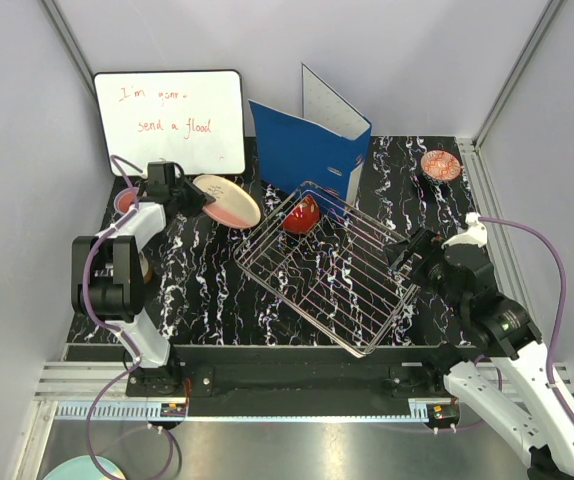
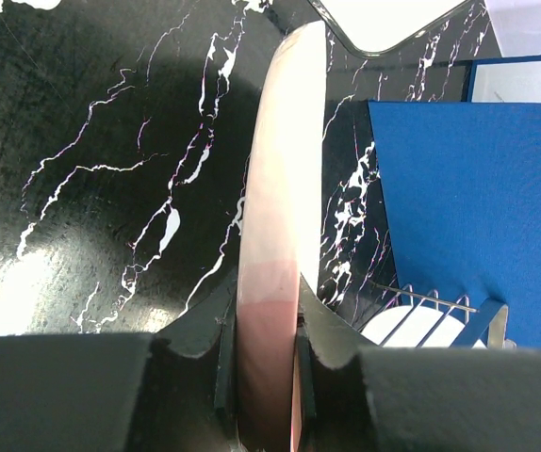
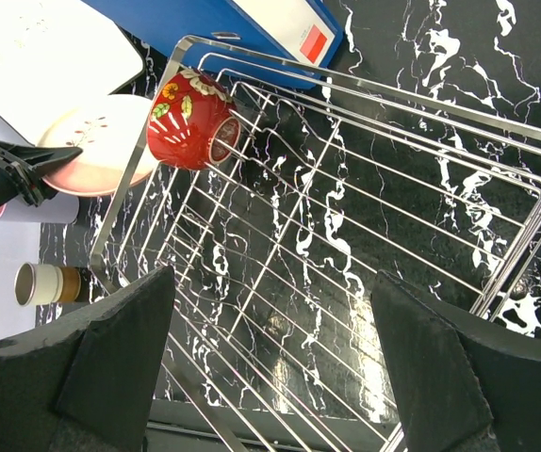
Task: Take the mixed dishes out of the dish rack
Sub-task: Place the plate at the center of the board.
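a whiteboard [image 1: 170, 120] is standing at the far left of the black, white-veined table [image 1: 207, 290], in front of the grey wall [image 1: 27, 150]. it is carrying red handwriting that is ending in "send a flood". just to its right a blue ring binder [image 1: 302, 150] is standing upright and partly open, with a pale grey flap [image 1: 332, 105] rising behind the blue cover and a red label [image 3: 314, 42] showing on its white spine. a metal rail [image 1: 287, 410] is running along the table's near edge, and a pale blue disc [image 1: 82, 468] is lying below it at the left.
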`<state>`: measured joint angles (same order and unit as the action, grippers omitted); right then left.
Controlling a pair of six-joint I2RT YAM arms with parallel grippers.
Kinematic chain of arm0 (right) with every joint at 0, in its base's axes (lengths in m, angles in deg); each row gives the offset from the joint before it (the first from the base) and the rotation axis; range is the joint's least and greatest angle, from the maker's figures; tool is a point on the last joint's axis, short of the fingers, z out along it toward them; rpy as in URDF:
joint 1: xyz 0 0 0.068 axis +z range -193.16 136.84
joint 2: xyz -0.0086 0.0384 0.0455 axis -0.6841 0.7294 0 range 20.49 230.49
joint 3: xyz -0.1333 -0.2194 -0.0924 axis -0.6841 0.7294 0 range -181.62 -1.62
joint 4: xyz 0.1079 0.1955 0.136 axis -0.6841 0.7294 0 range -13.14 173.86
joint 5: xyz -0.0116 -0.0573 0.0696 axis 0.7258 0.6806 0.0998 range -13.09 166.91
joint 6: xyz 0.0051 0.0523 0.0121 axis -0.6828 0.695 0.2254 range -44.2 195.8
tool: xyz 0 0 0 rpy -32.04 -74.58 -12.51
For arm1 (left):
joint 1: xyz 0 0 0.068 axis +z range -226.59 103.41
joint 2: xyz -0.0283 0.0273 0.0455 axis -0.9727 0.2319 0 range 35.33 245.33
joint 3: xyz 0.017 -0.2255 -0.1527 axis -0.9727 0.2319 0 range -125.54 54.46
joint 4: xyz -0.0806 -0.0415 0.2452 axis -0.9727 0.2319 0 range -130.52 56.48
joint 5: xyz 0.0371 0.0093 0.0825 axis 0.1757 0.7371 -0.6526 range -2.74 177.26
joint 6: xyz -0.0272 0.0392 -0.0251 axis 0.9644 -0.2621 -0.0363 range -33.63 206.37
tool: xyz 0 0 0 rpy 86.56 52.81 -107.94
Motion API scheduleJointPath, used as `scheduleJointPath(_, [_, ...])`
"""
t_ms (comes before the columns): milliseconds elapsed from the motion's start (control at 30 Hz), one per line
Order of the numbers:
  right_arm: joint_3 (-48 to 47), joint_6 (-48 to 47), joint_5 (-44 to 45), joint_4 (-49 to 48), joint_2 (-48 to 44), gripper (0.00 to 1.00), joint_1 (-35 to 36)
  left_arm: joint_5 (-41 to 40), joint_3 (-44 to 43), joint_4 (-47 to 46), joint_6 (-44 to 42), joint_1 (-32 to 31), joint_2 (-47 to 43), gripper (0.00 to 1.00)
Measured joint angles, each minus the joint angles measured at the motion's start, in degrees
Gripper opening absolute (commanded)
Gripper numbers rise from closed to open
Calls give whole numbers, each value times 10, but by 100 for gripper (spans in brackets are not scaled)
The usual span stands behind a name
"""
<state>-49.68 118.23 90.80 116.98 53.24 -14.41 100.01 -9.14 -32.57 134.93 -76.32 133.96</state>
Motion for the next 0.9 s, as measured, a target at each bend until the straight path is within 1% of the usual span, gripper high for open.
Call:
scheduleJointPath(67, [3, 0, 0, 0, -1, 91, 0, -3, 0, 5, -3, 0, 0, 31])
scheduleJointPath(200, [6, 1, 0, 0, -1, 91, 0, -12, 17, 20, -7, 3, 1, 40])
scheduleJointPath(333, [12, 1, 0, 0, -2, 91, 0, -16, 37, 35, -8, 4, 2, 42])
scheduleJointPath(467, [17, 5, -1, 0, -2, 91, 0, -17, 41, 38, -10, 5, 2, 47])
scheduleJointPath(600, [18, 6, -1, -1, -3, 91, 0, -20, 44, 63, -16, 5, 6, 52])
scheduleJointPath(900, [28, 10, -1, -8, -9, 91, 0, -20, 44, 101, -24, 4, 15, 56])
